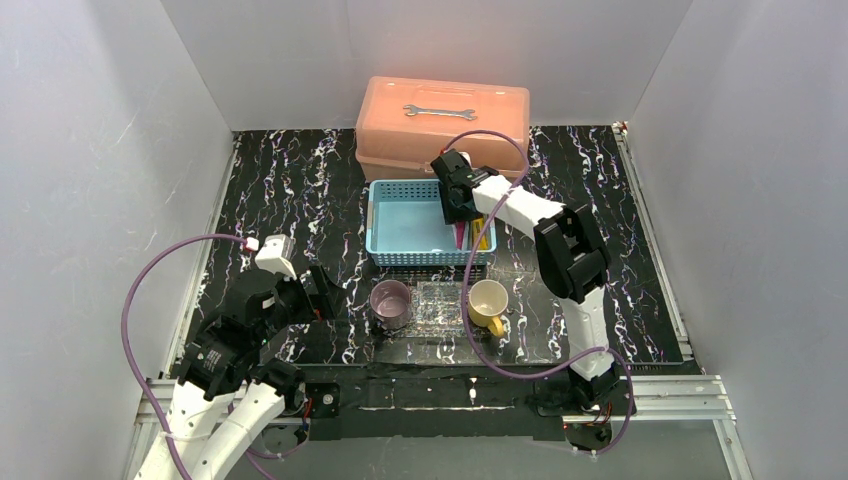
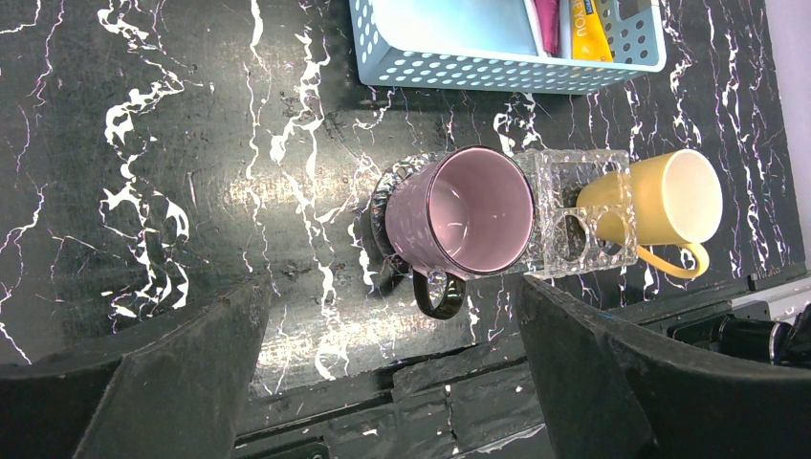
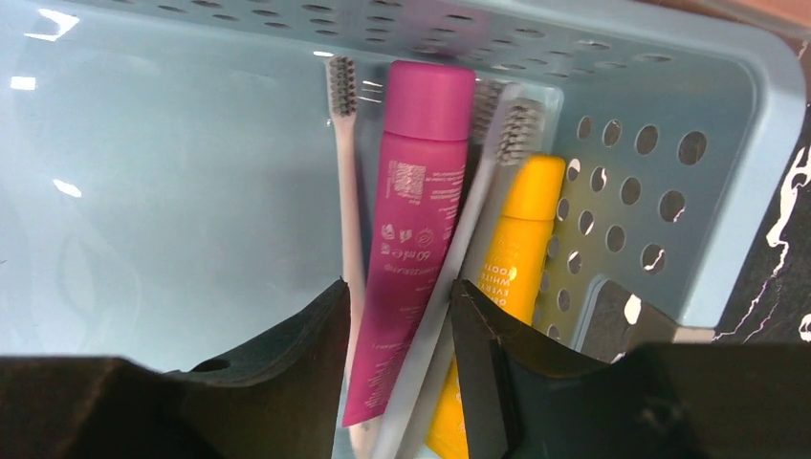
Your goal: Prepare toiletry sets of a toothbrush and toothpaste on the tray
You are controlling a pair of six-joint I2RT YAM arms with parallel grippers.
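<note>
Reaching down into the light-blue basket (image 3: 727, 143), which is sitting mid-bench toward the far edge, the right end effector (image 3: 397, 301) is straddling the magenta toothpaste (image 3: 406, 220). Its jaws are standing part-way apart with the tube between them. A pale toothbrush (image 3: 346, 191) is lying along the tube's left side and a grey toothbrush (image 3: 478, 210) is leaning across its right, both at or inside the gap. Whether the pads are pressing on anything I cannot tell. The yellow toothpaste (image 3: 521, 239) is lying just beside, toward the basket's right wall.

Doing this pick well is likely coming down to taking one item: centring on the tube's body, closing squarely, then lifting straight so neither brush is dragging along.

The tray (image 2: 564, 177) is sitting by the near edge of the bench (image 2: 143, 143), between the purple mug (image 2: 469, 210) and the yellow mug (image 2: 669, 196), with no tube or brush showing in it. The left end effector (image 2: 390, 316) is hovering spread wide over the near left, holding nothing.
</note>
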